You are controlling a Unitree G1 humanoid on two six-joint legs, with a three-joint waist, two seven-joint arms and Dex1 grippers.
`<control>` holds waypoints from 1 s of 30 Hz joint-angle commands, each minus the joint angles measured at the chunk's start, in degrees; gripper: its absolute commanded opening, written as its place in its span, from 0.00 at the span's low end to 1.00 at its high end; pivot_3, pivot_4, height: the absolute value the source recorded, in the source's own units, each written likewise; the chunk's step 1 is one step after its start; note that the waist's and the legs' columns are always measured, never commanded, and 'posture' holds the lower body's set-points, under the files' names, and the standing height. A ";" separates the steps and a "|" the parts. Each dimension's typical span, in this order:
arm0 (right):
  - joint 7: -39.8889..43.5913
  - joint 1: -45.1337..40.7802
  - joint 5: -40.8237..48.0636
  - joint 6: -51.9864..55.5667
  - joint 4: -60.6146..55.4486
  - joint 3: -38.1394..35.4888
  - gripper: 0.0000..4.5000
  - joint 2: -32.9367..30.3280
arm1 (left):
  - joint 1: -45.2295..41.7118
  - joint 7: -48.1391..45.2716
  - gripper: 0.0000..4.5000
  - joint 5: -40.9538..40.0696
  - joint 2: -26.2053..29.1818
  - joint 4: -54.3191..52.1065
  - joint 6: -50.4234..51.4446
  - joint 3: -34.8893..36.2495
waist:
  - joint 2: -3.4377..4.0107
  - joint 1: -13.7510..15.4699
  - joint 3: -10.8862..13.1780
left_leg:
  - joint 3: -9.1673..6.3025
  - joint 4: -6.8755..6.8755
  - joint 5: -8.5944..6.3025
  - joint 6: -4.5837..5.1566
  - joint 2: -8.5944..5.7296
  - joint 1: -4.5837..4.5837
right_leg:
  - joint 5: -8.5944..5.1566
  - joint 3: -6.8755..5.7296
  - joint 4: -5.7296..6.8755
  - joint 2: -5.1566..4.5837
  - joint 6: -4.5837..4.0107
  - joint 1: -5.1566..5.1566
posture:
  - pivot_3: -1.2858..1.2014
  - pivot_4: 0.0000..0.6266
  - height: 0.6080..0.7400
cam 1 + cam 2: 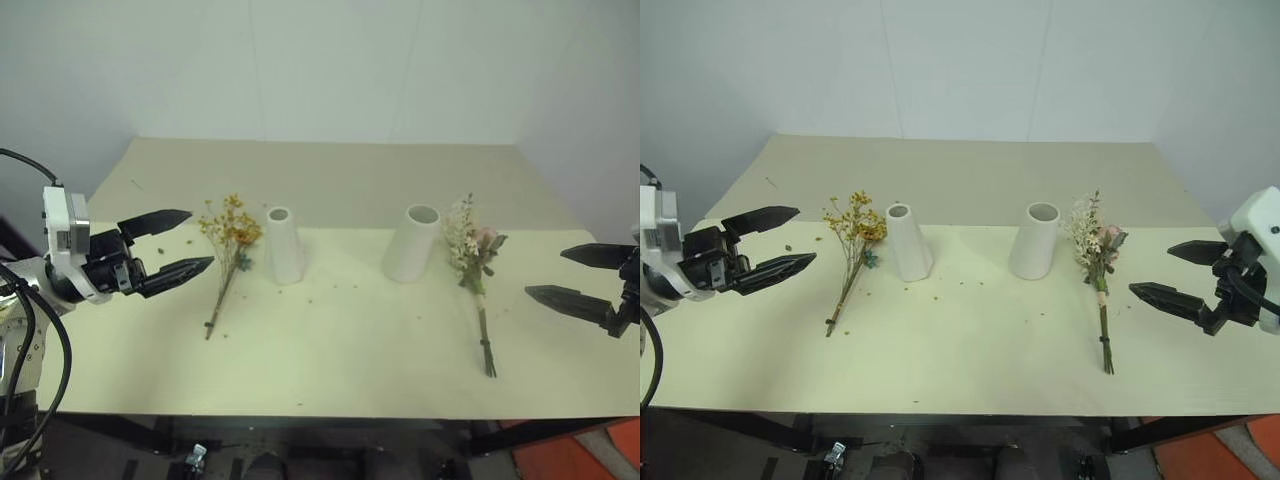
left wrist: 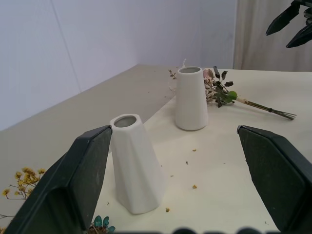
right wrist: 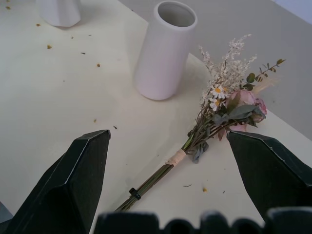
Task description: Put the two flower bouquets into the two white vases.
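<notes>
A: What takes up most of the head view?

B: A pale yellow table point(image 1: 350, 340) across the middle and lower frame. On it, near the centre, stand two matte white vases. The wider vase point(image 1: 412, 243) is a cylinder with an open round mouth, right of centre. The slim vase point(image 1: 284, 244) tapers to a narrow mouth and sits just left of centre, well apart from the other.

A: And the bouquets?

B: Both lie flat on the table. The rose bouquet point(image 1: 473, 262) is right of the wider vase, just beside it: pink rose, white sprigs and green leaves toward the top of the frame, tied stems running to the lower right. The yellow bouquet point(image 1: 228, 250) lies left of the slim vase: tiny yellow dried flowers with an orange bloom, thin brown stems trailing to the lower left.

A: How are the arms posed?

B: The left gripper point(image 1: 180, 242) reaches in from the left edge at mid-height, pointing right, its black fingers spread wide with nothing between them. Its tips hang just left of the yellow blooms without touching them. The right gripper point(image 1: 555, 275) enters from the right edge, pointing left, also spread wide and empty, near the rose stems but apart from them.

A: Anything smaller?

B: Small flower crumbs point(image 1: 325, 285) scattered between the vases.
</notes>
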 commanded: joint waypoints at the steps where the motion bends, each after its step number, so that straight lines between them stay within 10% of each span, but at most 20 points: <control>1: 0.79 -0.99 -1.34 0.10 -0.51 -2.41 1.00 -0.87 | -1.38 0.56 1.00 -0.17 -0.10 -1.24 -0.81 -0.09 | 0.00 -0.03 0.00 | 0.00 0.00 0.00 0.00 0.00 0.00 | 0.00 0.00 0.00 0.00 0.00 0.00 | 0.52 0.24 1.00; 13: -4.21 -7.29 3.26 2.66 -4.69 3.00 1.00 3.48 | -3.18 9.57 1.00 3.16 0.76 -3.52 4.22 -2.64 | 0.00 -0.51 0.00 | 0.00 0.00 0.00 0.00 0.00 0.01 | 0.00 0.01 0.01 0.01 0.00 0.00 | 0.52 0.24 1.00; 22: -13.93 -28.27 6.57 4.42 -6.05 28.02 1.00 14.25 | 1.52 36.98 1.00 8.67 2.77 -19.05 29.19 -2.05 | 0.01 -1.69 0.02 | -0.04 -0.04 0.00 0.00 0.00 -0.04 | 0.00 0.03 0.04 0.01 0.02 -0.10 | 0.52 0.24 1.00; 30: -11.42 -35.29 5.45 4.01 -3.59 36.06 1.00 16.09 | -13.43 51.00 1.00 8.87 -2.71 -15.09 60.71 -7.19 | -0.01 -0.66 0.02 | -0.12 0.03 0.00 0.00 -0.07 0.00 | 0.01 -0.06 0.09 0.00 0.04 -0.02 | 0.52 0.24 1.00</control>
